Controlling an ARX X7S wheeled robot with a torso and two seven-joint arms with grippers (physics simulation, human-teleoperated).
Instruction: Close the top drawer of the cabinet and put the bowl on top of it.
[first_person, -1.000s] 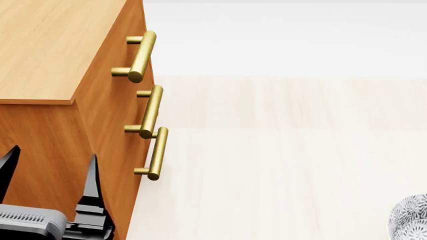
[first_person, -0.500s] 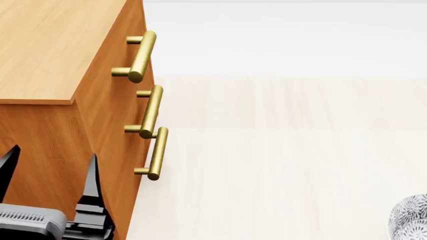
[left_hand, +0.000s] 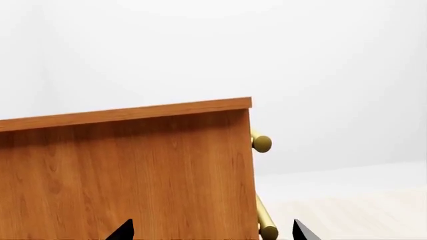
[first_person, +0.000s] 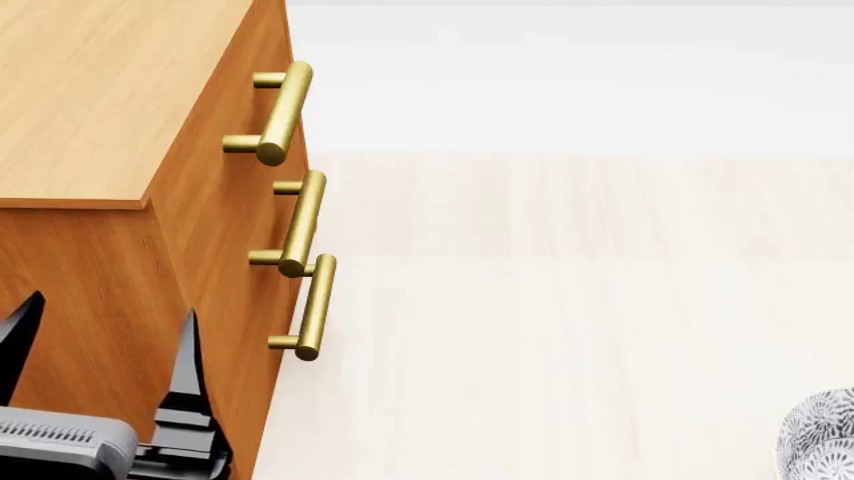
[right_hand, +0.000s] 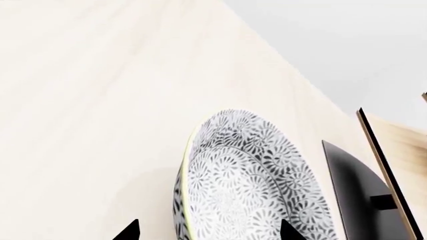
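Right wrist view: the round white bowl with dark floral pattern lies at lower centre on pale wood, between the right gripper's spread, empty fingertips. Probably rigid, slick, breakable; pinch its rim.

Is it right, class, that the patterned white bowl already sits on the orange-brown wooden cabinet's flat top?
No. The patterned white bowl still sits on the pale wooden floor, not the orange-brown wooden cabinet. The head view shows its flat top bare; the right wrist view shows the bowl.
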